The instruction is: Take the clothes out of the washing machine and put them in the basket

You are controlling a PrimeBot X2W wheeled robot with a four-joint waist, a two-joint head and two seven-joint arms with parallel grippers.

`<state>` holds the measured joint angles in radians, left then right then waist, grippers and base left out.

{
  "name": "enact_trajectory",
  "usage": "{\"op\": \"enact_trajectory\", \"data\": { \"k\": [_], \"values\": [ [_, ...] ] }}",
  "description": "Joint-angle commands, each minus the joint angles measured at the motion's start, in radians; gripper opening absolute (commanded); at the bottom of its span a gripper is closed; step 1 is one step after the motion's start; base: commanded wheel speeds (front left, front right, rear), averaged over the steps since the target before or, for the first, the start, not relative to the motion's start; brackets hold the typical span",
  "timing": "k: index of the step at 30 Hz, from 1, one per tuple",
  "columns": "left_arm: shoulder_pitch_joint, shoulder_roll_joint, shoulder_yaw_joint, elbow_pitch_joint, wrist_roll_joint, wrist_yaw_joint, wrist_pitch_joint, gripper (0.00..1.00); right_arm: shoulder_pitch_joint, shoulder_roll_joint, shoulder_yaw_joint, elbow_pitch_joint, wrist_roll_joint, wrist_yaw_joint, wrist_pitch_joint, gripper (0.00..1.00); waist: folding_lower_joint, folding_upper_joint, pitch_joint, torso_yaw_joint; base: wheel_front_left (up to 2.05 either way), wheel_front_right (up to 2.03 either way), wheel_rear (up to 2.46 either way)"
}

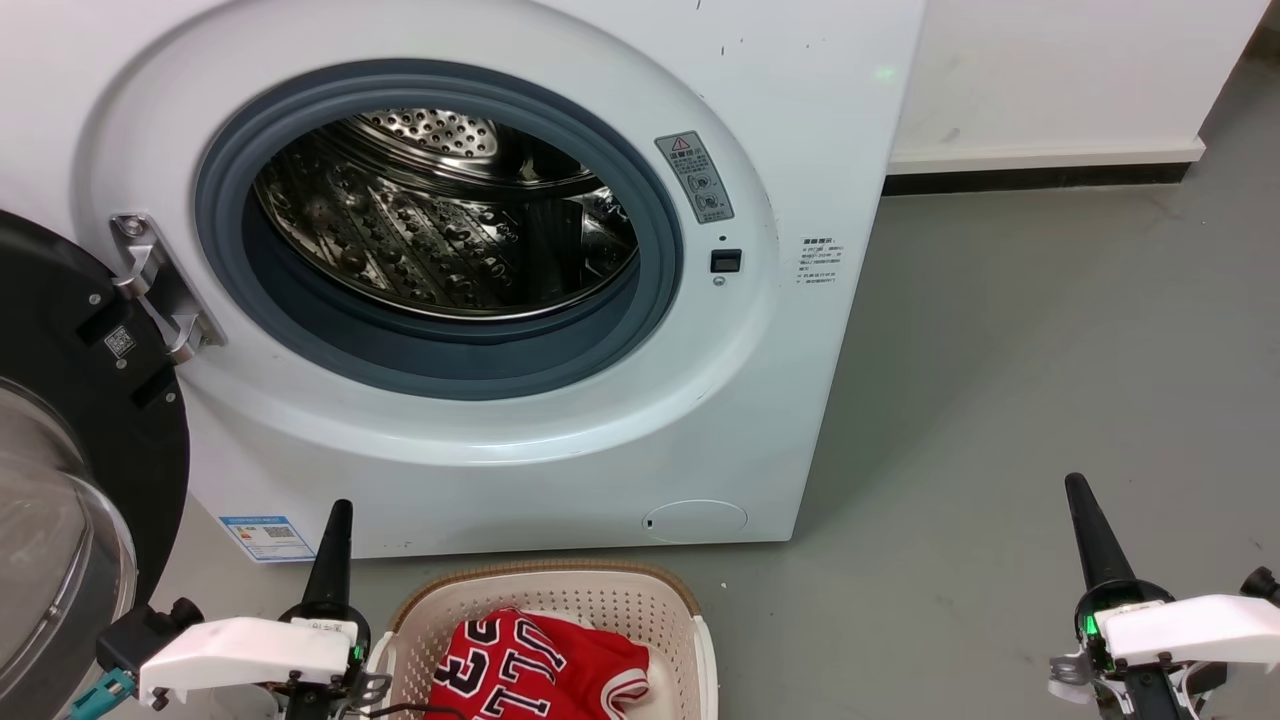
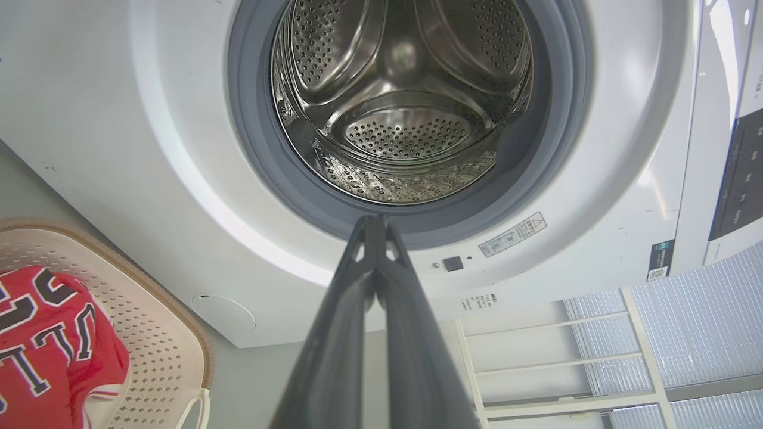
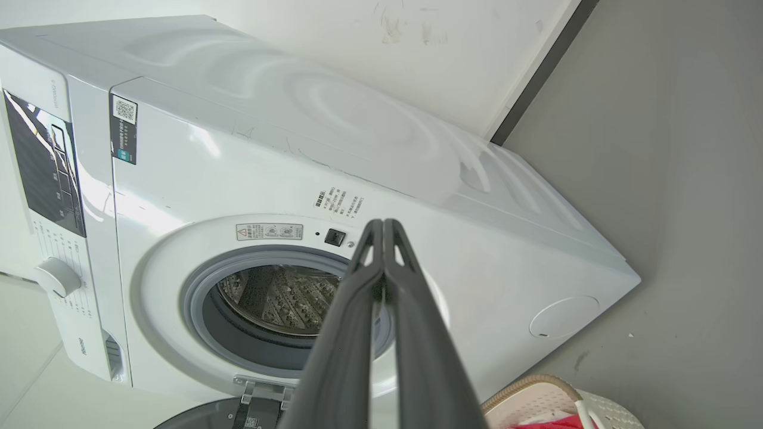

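From the head, the washing machine (image 1: 500, 450) is standing with its door (image 1: 70, 400) hanging open at the left and its steel drum (image 1: 440, 230) showing no cloth; the clothes (image 1: 530, 665), a red jersey, are lying in the basket (image 1: 560, 590) just near of the washer, between the arms; the left claw (image 1: 340, 510) and the right claw (image 1: 1078, 490) are each pointing far-ward, fingers pressed together, pinching nothing. The jersey's black letters, upside down, are seemingly reading "ULL"; a grey warning label (image 1: 695, 178) with a red triangle and a blue sticker (image 1: 265, 537) are carrying print too small to read.

From the left wrist, the claw is aiming at the drum mouth, which is looking empty; the risk, I judge, is that arm knocking the open door close beside it when swinging left.

From the right wrist, the pressed fingers are pointing at the latch side; a code label (image 3: 124, 113) is sitting on the washer's upper front, unreadable; a garment tucked behind the grey gasket (image 3: 197, 292) could be going unnoticed.
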<state>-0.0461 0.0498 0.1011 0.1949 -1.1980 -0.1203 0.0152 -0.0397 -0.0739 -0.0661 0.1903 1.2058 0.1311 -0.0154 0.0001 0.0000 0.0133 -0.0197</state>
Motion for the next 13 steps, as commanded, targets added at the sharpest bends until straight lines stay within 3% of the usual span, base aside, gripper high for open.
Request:
{"op": "enact_trajectory", "data": {
  "k": [1,13],
  "values": [
    [-0.018,0.001,0.003,-0.003,-0.023,-0.005,0.007,0.00,-0.023,-0.006,-0.002,-0.003,0.024,0.000,0.005,0.00,-0.0001,0.0000,0.000,0.000,0.00,0.00,0.00],
    [-0.033,0.001,0.006,0.013,-0.138,-0.007,0.036,0.00,-0.036,-0.005,-0.006,0.015,0.144,0.000,0.036,0.00,-0.0001,0.0000,-0.003,0.005,0.00,0.00,0.00]
  ]
}}
